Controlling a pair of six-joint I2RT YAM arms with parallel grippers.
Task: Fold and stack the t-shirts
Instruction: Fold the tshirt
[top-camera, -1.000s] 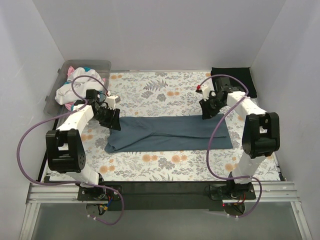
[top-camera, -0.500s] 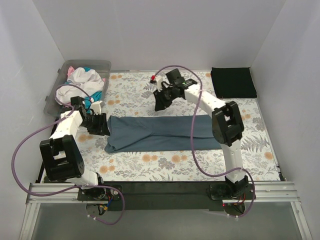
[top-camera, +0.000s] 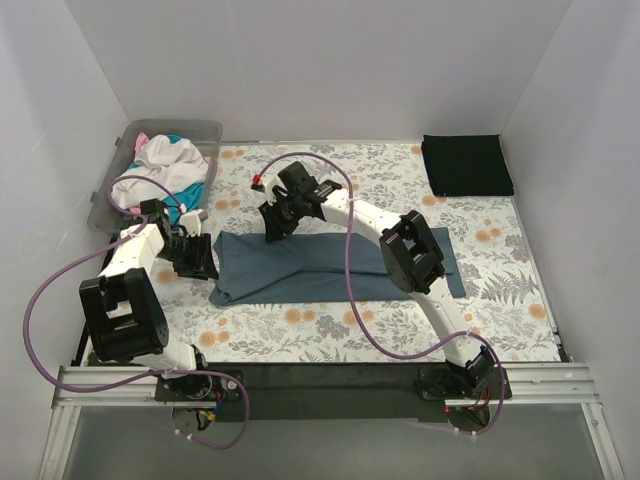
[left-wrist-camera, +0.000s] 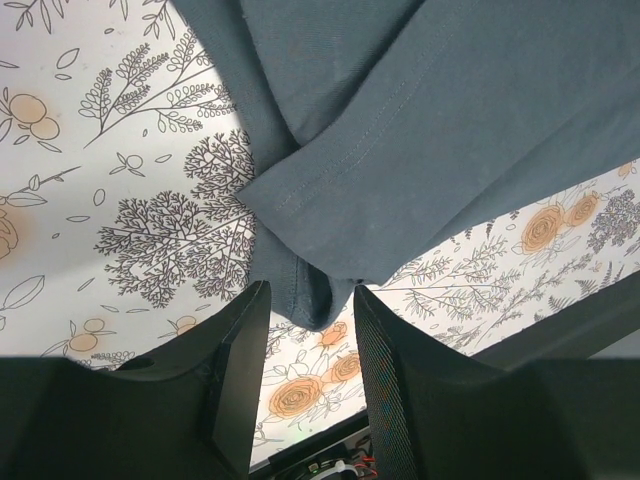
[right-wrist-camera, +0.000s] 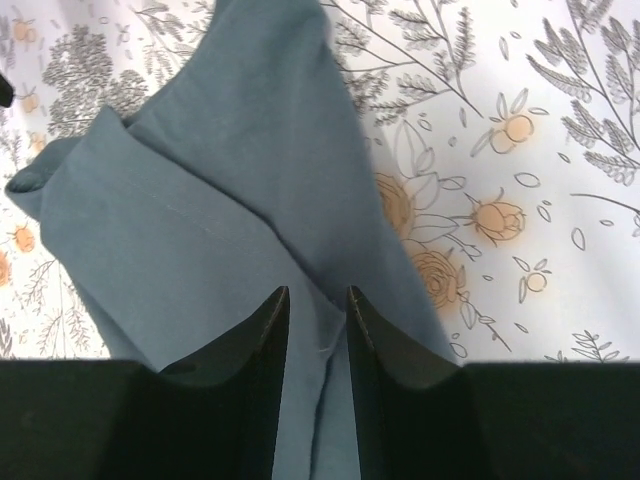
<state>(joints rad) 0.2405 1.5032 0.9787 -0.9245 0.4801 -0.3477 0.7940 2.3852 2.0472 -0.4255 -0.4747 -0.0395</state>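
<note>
The large slate blue-grey cotton t-shirt (top-camera: 290, 270) lies mid-table on the floral-print table cloth (top-camera: 330, 180), already folded lengthwise into a long strip. Both arms are at its left end.

L gripper (top-camera: 197, 256) sits at the near-left corner. In the wrist view its fingers are parted w/ a rounded tuck of hem poking into the gap, and nothing is clamped yet. R gripper (top-camera: 274, 222) reaches across to the far-left edge. Its jaws are only a narrow slit apart over the cloth, and I can't tell if any cloth is pinched.

Step in hand, prob.: take both left corners and fold the strip crosswise twd the right end.

To do it well:
- L side is layered, w/ a stitched sleeve hem over the body panel. Go deep enough to catch all layers, since taking the top layer only would peel the fold open.
- R should sit right at the edge, not inboard, or the corner will flop.
- Close both, lift just clear and move in step, keeping the edge taut btwn them.
- Lay the edge down square w/ the right end, then let go.

Elsewhere, the folded black t-shirt (top-camera: 467, 165) rests at the far right. The white, teal and pink t-shirts (top-camera: 165, 160) are heaped in the clear plastic bin (top-camera: 205, 130) at far left.
</note>
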